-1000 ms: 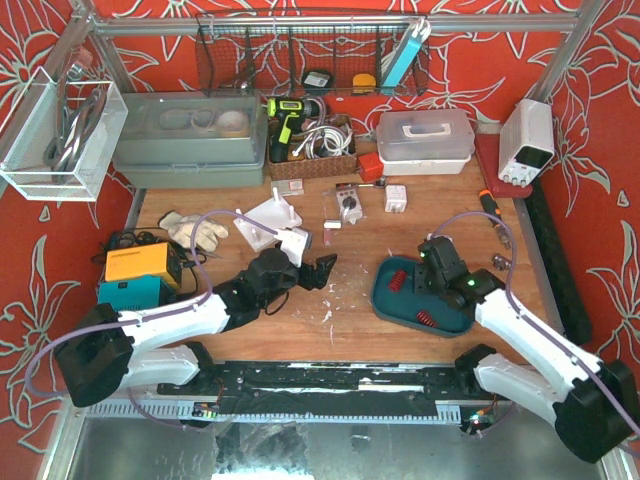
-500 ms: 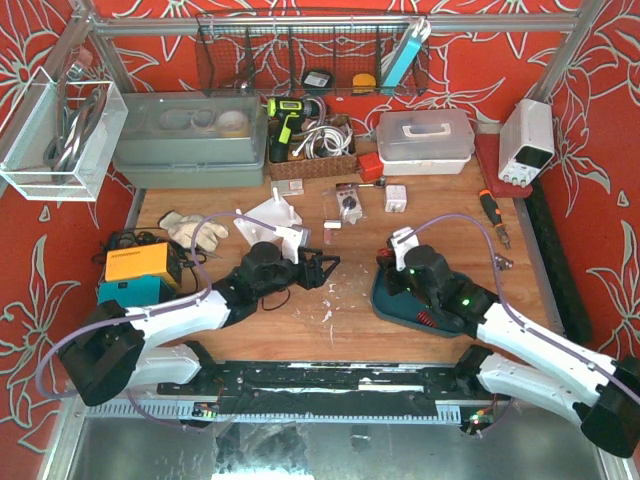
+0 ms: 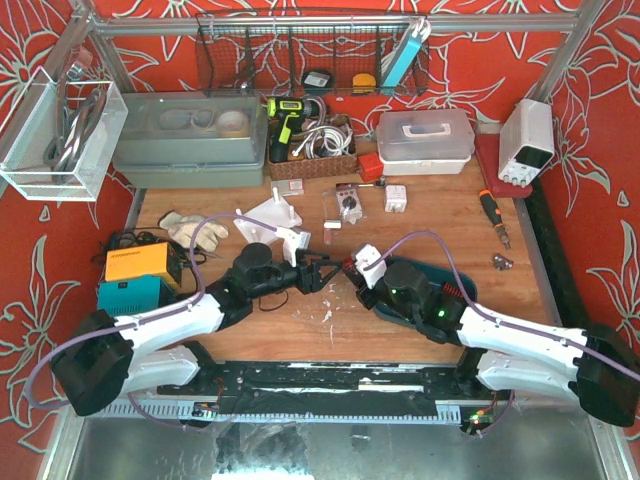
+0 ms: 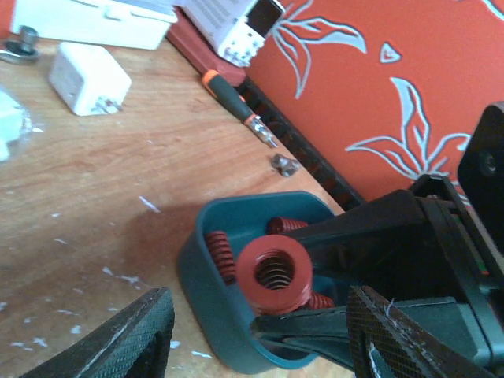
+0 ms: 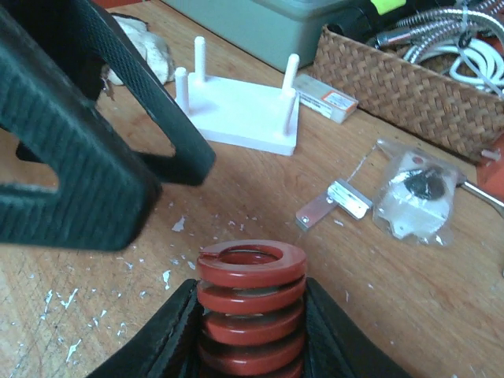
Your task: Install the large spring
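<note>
The large spring (image 5: 252, 299), a thick red coil, stands upright between the black fingers of my right gripper (image 5: 252, 315), which is shut on it. In the top view the large spring (image 3: 349, 268) hangs over the middle of the table, just left of the teal tray (image 3: 425, 266). My left gripper (image 3: 322, 274) faces it end-on. In the left wrist view the large spring (image 4: 275, 273) shows its round end between the spread jaws of the left gripper (image 4: 260, 315), and neither textured finger (image 4: 134, 339) touches it. The white peg fixture (image 5: 244, 114) lies beyond.
Smaller red springs (image 4: 219, 253) lie in the teal tray (image 4: 206, 276). A screwdriver (image 4: 236, 98) and a white charger (image 4: 88, 77) lie at the right back. A metal bracket (image 5: 335, 203), a bagged part (image 5: 417, 197) and a wicker basket (image 5: 409, 79) sit behind the spring.
My right arm has swung left from the tray, carrying the spring up to the left gripper. The left jaws have narrowed and the left arm has shifted slightly toward the centre.
</note>
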`<move>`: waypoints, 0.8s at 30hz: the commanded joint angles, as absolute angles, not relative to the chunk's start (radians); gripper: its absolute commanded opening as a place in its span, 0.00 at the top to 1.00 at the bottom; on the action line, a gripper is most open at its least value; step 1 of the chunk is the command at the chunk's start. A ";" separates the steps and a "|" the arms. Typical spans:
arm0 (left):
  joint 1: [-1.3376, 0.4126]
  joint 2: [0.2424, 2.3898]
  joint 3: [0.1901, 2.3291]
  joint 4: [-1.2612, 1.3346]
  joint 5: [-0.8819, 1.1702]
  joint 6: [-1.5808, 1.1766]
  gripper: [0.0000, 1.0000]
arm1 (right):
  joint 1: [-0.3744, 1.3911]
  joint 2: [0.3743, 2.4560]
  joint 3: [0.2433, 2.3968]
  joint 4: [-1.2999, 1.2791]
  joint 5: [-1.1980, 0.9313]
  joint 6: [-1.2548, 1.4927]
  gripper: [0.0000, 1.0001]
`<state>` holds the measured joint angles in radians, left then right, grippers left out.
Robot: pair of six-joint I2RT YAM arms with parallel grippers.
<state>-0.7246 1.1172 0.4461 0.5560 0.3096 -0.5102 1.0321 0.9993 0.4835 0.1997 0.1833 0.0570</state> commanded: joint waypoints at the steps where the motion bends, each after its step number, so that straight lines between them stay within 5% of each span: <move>1: -0.721 1.139 0.466 0.615 0.452 -0.506 0.38 | 1.062 1.013 0.461 0.335 0.247 -0.022 1.00; 24: -0.722 1.258 0.525 0.583 0.538 -0.543 0.49 | 1.101 1.027 0.402 0.447 0.208 -0.067 1.00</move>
